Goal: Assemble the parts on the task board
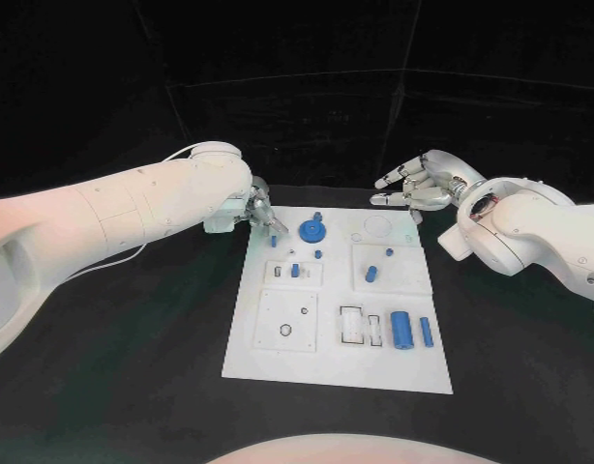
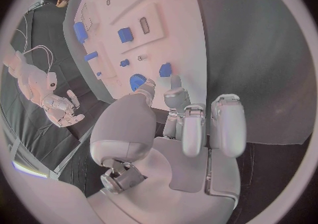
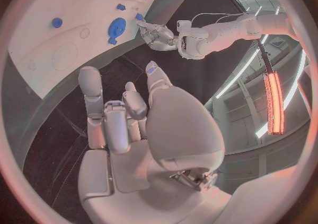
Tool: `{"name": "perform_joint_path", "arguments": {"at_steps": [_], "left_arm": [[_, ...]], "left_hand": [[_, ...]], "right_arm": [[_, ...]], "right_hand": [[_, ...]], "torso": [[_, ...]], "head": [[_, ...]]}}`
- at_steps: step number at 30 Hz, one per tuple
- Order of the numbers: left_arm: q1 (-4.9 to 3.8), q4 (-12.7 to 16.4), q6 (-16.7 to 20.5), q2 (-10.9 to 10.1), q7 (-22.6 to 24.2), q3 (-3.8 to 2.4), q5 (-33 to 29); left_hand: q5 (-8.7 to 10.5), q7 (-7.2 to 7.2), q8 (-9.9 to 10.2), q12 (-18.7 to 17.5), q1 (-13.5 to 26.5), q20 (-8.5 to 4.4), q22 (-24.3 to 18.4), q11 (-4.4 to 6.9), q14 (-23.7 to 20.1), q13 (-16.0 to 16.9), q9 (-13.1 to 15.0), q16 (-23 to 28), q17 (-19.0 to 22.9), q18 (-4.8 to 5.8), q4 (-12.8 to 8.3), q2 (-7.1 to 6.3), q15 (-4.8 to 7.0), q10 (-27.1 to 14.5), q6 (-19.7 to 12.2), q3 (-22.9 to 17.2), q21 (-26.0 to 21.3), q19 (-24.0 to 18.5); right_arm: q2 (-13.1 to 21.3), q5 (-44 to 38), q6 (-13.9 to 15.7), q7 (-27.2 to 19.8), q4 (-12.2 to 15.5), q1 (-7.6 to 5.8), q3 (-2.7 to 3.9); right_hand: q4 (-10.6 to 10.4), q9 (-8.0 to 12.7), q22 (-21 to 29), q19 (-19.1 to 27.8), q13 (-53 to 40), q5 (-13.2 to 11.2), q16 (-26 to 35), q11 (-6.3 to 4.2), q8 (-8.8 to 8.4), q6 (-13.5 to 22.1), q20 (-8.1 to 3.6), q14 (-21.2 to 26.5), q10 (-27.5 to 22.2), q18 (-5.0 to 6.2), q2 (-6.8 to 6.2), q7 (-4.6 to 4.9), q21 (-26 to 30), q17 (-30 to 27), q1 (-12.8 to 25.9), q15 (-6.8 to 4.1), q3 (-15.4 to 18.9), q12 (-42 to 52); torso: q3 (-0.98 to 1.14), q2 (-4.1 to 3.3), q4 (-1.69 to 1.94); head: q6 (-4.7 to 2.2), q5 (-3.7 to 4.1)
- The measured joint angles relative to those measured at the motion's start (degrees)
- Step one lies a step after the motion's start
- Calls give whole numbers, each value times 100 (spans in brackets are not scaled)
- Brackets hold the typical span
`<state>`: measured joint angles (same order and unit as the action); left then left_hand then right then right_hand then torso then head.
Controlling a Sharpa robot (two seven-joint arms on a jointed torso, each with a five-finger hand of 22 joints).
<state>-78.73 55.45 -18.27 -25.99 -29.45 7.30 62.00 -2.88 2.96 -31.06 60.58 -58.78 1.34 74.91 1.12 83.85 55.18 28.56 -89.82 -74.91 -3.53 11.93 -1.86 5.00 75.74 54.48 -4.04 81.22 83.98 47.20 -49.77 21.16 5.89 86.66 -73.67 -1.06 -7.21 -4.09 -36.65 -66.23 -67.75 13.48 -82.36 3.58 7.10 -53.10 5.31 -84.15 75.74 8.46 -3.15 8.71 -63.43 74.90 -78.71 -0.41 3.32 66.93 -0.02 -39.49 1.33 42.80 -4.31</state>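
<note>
The task board (image 1: 339,367), a white plate in the middle of the black table (image 1: 130,367), carries the small blue parts: from the head view a round blue disc (image 1: 314,231) lies near the far edge, a short blue peg (image 1: 371,274) stands in the middle right panel, and two blue cylinders (image 1: 400,331) lie side by side near the front right corner. The left hand (image 1: 252,215) sits at the far left corner of the board, fingertips just beside a small blue piece (image 1: 272,239) there; whether it pinches that piece I cannot tell from here. The right hand (image 1: 420,186) hovers beyond the far right corner, fingers spread and holding nothing. In the left wrist view the left hand (image 2: 179,128) has its index finger reaching forward and its other fingers (image 2: 228,123) curled, thumb out to the side, tips reaching toward the blue piece (image 2: 166,69) at the board's rim; contact is not clear. In the right wrist view the right hand (image 3: 132,123) is loosely spread and empty, well apart from the board (image 3: 53,43) and the disc (image 3: 118,25). These parts look like hard, light plastic: stiff, smooth and probably a bit slippery, easily knocked over. I would judge a fingertip pinch across the sides the right hold for pegs, and the rim for the disc.
</note>
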Motion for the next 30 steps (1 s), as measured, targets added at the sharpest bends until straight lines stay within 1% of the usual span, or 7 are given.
{"name": "perform_joint_path", "arguments": {"at_steps": [3,17,23,25,27,28,30], "left_arm": [[0,5,-46,0,-1,0,2],[4,10,-198,37,-3,1,6],[11,-2,-229,48,-4,3,7],[12,-4,-234,48,-5,3,7],[13,-4,-236,50,-6,3,8],[14,-3,-237,51,-6,3,8],[14,-1,-239,53,-7,3,8]], "left_hand": [[0,0,0,0,-27,0,0,0,0,-12,-8,0,0,0,-24,27,0,0,0,23,-22,0],[0,0,0,0,-109,0,0,0,0,-16,-20,0,0,-1,-40,52,0,0,0,39,-22,0],[0,-1,0,0,-244,18,0,0,0,-27,-43,0,0,0,-58,135,0,0,0,55,-22,-19],[0,-4,-1,0,-320,18,0,0,0,-32,-52,0,0,0,-128,194,0,0,37,47,-45,-19],[0,-1,-1,0,-353,18,0,0,0,-32,-60,0,0,0,-128,173,0,0,41,46,-45,-19],[0,-1,-1,0,-381,18,0,0,0,-35,-61,0,0,0,-142,202,0,0,41,32,-45,-19],[0,-1,-1,0,-381,18,0,0,0,-36,-63,0,0,0,-150,202,0,0,41,36,-45,-19]], "right_arm": [[-5,0,-1,-1,-3,0,0],[-17,0,-5,-5,-7,0,0],[-16,0,-6,-7,-8,0,0],[-17,0,-7,-7,-12,0,0],[-20,0,-8,-7,-16,0,0],[-24,0,-8,-7,-16,0,0],[-28,0,-9,-7,-17,0,0]], "right_hand": [[0,0,0,0,0,0,0,0,0,0,0,0,0,0,0,0,0,0,0,0,0,0],[0,0,-1,0,-1,0,0,0,0,0,0,0,0,0,0,0,0,0,0,0,0,0],[0,0,-1,0,-1,28,0,0,0,0,0,0,0,0,0,0,0,0,0,0,0,0],[0,0,-1,0,-2,28,0,0,0,0,0,0,0,0,0,0,0,0,0,0,0,0],[0,0,-1,0,-2,27,0,0,0,0,0,0,0,0,0,0,0,0,0,0,0,0],[0,0,-1,0,-2,27,0,0,1,0,0,0,0,0,0,0,1,0,0,0,0,0],[0,0,-1,0,-2,27,0,0,21,0,0,0,0,0,23,0,22,0,-23,0,0,0]], "torso": [[0,0,3],[3,3,1],[3,3,1],[3,3,0],[3,3,0],[2,3,0],[2,3,0]], "head": [[8,2],[32,-13],[45,-7],[48,3],[51,10],[52,12],[55,8]]}}
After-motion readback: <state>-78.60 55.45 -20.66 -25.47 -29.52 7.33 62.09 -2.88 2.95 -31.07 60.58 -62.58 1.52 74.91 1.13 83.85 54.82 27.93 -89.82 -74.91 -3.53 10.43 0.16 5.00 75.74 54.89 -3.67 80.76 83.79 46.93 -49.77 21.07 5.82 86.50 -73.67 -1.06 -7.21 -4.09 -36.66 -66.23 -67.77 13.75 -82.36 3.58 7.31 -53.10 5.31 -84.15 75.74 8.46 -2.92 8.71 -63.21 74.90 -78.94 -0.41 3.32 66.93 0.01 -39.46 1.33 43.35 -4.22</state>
